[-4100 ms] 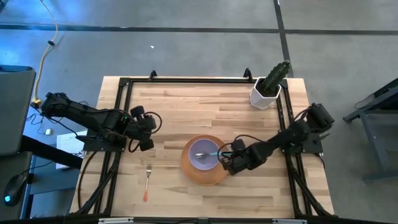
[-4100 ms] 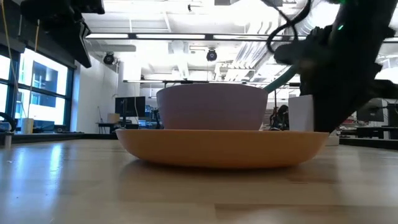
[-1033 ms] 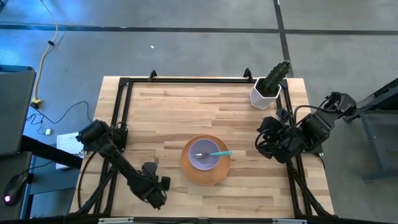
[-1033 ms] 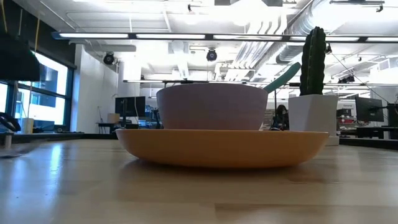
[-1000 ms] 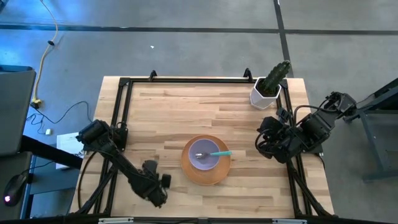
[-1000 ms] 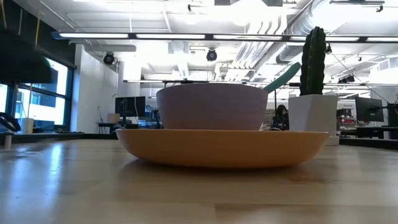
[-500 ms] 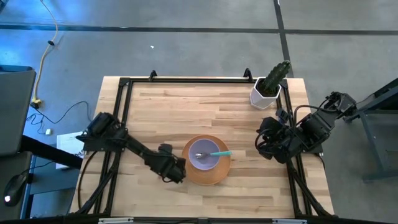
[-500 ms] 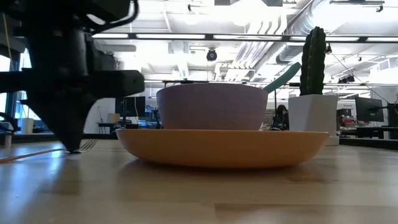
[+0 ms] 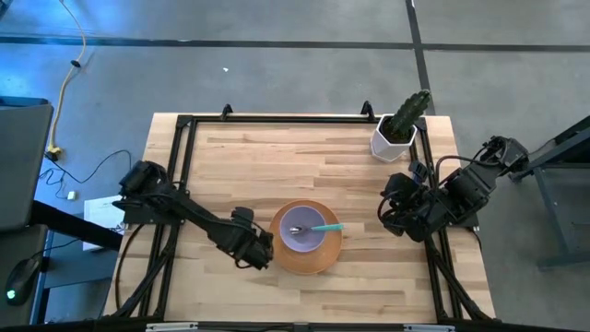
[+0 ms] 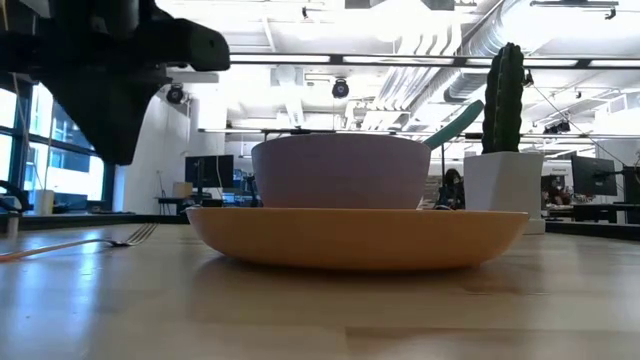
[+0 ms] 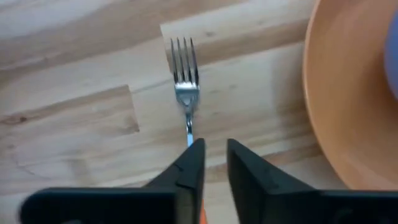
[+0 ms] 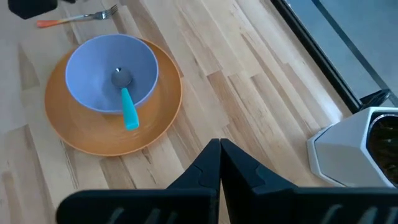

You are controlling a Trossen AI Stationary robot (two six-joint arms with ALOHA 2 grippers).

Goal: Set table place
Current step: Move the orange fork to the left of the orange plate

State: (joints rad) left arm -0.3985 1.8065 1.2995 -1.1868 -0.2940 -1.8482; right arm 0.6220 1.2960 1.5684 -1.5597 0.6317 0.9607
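Note:
The orange plate [image 9: 304,254] lies on the table [image 9: 277,157] with the lavender bowl [image 9: 300,228] on it. The teal-handled spoon [image 9: 324,227] leans in the bowl. The fork [image 11: 186,81] lies flat on the wood just left of the plate, its tines [image 10: 140,234] toward the far edge and its orange handle [image 12: 47,23] toward the near edge. My left gripper [image 11: 214,149] hangs above the fork's handle, its fingers slightly open and clear of it. In the high view this gripper [image 9: 251,247] hides the fork. My right gripper [image 12: 219,146] waits shut at the table's right edge.
A white pot with a cactus [image 9: 395,136] stands at the far right corner, close to my right arm. A black metal frame [image 9: 180,166] runs along the table's edges. Bare wood lies between the plate and the far edge.
My left gripper has gone from the near left part of the table toward the plate, bringing the fork. It has set the fork down beside the plate's left rim, let go and risen. The fork stays flat on the wood.

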